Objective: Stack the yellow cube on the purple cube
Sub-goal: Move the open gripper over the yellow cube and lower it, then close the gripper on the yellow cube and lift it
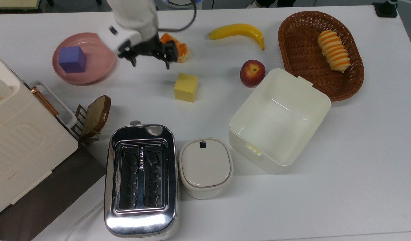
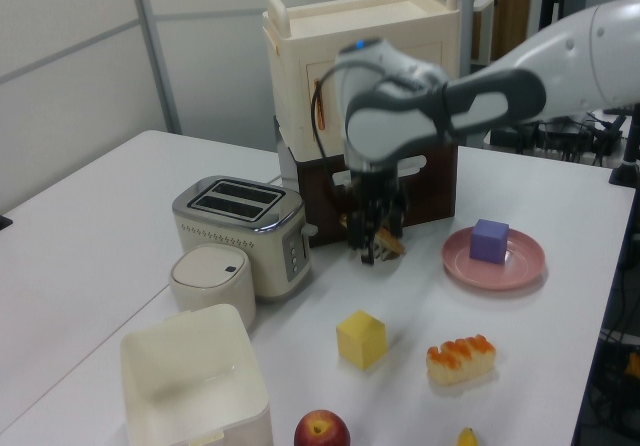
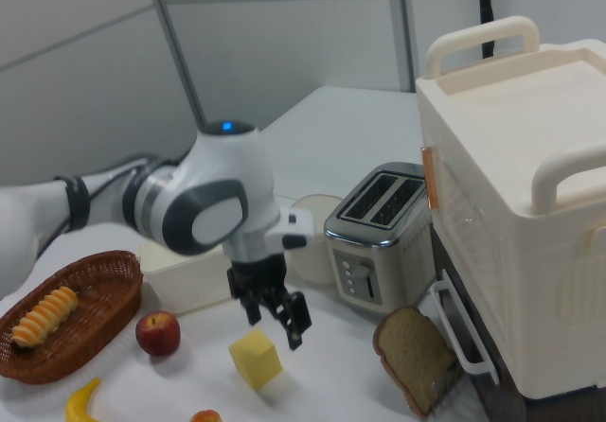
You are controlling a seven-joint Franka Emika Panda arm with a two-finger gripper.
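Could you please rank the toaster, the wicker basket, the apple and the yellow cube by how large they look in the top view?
1. Toaster, though it may gain from standing taller, nearer the camera.
2. Wicker basket.
3. Apple and yellow cube: they look about alike, so I will not rank them.

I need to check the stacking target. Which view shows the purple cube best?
The top view: the purple cube sits unobstructed on the pink plate. The left view shows it smaller, on that plate.
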